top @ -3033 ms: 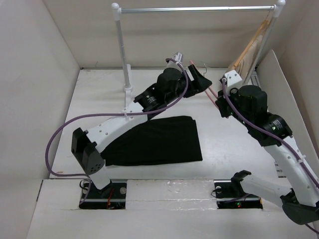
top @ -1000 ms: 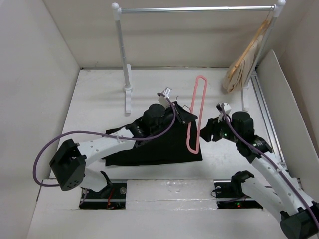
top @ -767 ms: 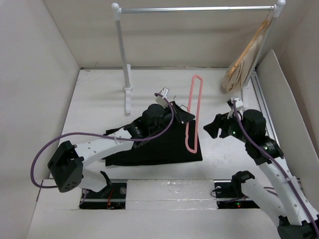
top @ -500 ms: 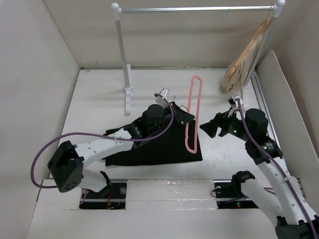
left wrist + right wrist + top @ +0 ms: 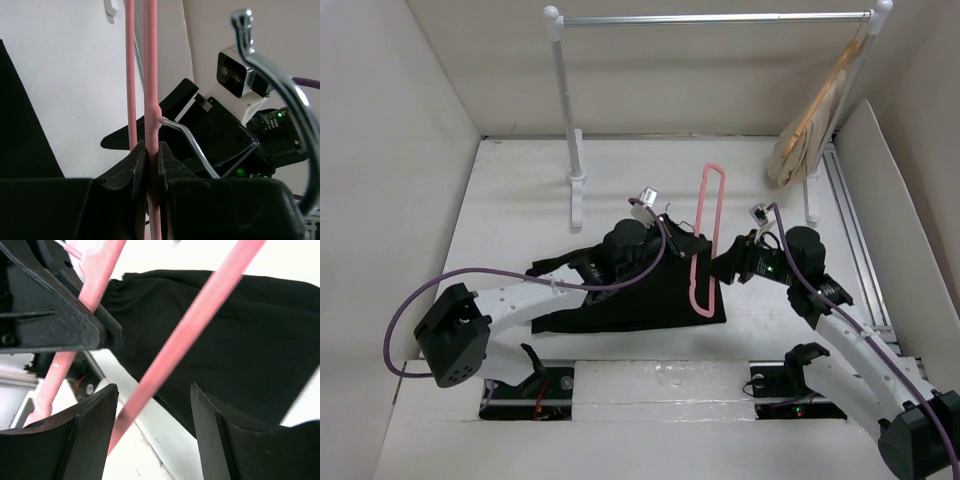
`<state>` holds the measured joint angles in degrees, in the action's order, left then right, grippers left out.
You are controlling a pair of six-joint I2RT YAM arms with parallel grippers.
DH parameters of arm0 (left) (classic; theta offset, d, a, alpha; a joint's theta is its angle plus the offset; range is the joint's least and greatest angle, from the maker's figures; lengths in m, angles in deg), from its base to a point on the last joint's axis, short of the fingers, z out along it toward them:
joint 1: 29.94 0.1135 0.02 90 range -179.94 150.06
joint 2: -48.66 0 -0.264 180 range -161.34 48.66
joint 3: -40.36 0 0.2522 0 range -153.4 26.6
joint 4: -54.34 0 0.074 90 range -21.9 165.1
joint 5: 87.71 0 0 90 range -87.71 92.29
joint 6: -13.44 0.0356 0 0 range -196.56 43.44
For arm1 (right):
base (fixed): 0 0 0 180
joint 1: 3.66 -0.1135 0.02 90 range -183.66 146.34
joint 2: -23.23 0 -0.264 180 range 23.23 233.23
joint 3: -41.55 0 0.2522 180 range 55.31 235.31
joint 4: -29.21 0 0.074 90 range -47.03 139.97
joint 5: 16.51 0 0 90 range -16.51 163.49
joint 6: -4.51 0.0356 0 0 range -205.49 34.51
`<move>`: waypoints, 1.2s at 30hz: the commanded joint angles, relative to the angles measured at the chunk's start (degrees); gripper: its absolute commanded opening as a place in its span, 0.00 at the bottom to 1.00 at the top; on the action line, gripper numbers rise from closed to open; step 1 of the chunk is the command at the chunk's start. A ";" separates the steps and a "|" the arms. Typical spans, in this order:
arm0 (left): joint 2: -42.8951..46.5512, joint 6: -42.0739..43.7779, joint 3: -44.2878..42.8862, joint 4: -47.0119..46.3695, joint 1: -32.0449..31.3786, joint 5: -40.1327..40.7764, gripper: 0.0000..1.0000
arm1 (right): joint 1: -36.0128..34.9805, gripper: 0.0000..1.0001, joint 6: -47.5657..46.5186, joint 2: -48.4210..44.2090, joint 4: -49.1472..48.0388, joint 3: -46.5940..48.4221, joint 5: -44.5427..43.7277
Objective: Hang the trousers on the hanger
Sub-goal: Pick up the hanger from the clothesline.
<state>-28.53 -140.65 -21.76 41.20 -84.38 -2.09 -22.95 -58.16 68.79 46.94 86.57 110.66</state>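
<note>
Moved since half a second ago: right gripper (image 5: pixel 724 266), brought leftward up to the hanger (image 5: pixel 706 232). The hanger and the left gripper (image 5: pixel 696 242) have also shifted slightly toward the arm bases.

Item 1. Left gripper (image 5: pixel 151 156): fingers pinched narrow on one pink bar of the hanger (image 5: pixel 150 75), with the second pink bar running just beside it, outside the grip. A bent metal hook (image 5: pixel 280 85) rises from the gripped bar, to the right of the fingers in the left wrist view.

Item 2. Right gripper (image 5: pixel 150 425): jaws standing apart, straddling a pink bar of the hanger (image 5: pixel 200 325). The bar passes slantwise between the two fingers (image 5: pixel 87 435) and lies nearer one of them. Whether it touches that finger cannot be told.

Item 3. Hanger: thin pink plastic loop, held off the table (image 5: pixel 520 200), between the two grippers. Its far end points away from the arms and its near end is over the cloth.

Item 4. Trousers (image 5: pixel 620 295): black cloth lying flat on the table, under the left gripper and extending back along its arm. In the right wrist view the trousers (image 5: pixel 250 325) lie directly beyond the open fingers.

Item 5. Clothes rail (image 5: pixel 715 18): well beyond both grippers, with wooden hangers (image 5: pixel 815 120) hung at its right end.
</note>
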 commanded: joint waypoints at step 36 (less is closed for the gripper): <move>-9.21 9.78 -20.28 31.11 -10.34 19.94 0.30 | 0.83 0.00 2.64 -0.30 18.53 9.51 -12.28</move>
<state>-36.84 -132.85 -40.43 66.25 -94.83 13.67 -22.07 -53.85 69.03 64.47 92.15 101.30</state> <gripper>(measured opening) 0.293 0.194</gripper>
